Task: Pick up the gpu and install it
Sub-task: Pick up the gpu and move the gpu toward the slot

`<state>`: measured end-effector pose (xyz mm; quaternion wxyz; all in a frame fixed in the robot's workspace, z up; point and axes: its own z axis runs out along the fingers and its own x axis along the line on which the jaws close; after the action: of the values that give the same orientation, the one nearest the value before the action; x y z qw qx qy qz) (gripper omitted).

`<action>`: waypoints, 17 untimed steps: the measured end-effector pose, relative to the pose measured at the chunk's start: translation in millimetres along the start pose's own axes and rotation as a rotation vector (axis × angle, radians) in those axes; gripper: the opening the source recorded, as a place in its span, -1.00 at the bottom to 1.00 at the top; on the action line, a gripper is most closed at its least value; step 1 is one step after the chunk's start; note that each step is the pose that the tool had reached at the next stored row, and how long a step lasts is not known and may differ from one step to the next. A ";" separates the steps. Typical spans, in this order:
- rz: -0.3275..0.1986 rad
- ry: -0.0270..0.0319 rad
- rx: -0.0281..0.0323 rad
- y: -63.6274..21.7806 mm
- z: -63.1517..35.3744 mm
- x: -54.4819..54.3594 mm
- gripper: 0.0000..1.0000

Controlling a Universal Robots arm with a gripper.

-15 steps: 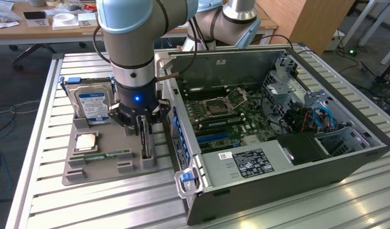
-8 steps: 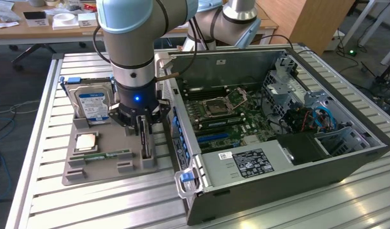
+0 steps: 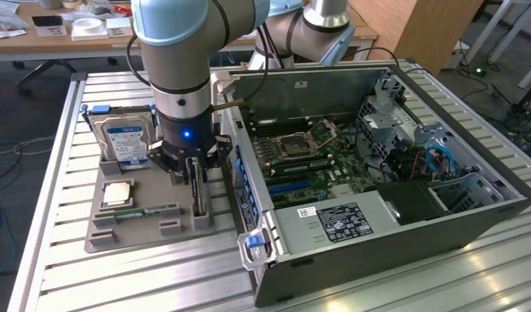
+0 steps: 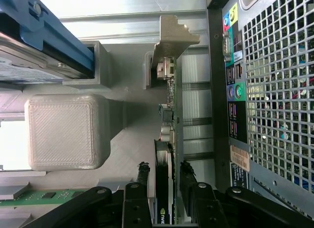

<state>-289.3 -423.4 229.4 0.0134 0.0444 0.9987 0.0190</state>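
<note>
Ribbed aluminium table, exterior view: grey plastic parts holder beside open black computer case. Thin dark gpu card stands on edge in the holder slot nearest the case, black gripper down over its top edge. Wrist view: black fingers straddle the card, parted, slim gap visible, nothing clasped.

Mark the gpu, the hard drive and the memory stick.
gpu (image 4: 170, 115): wrist view, card edge midway along.
hard drive (image 3: 127, 144): exterior view, blue-white label.
memory stick (image 3: 148, 210): exterior view, middle of green board.
</note>
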 end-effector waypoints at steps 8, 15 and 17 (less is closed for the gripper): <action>0.000 0.0000 0.0000 0.0 0.0 0.0 -0.48; -0.002 0.0000 0.0000 0.0 0.0 0.0 -0.48; -0.020 0.0008 -0.0004 0.0 0.0 0.1 -0.48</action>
<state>-289.3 -423.4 229.4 0.0132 0.0344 0.9991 0.0190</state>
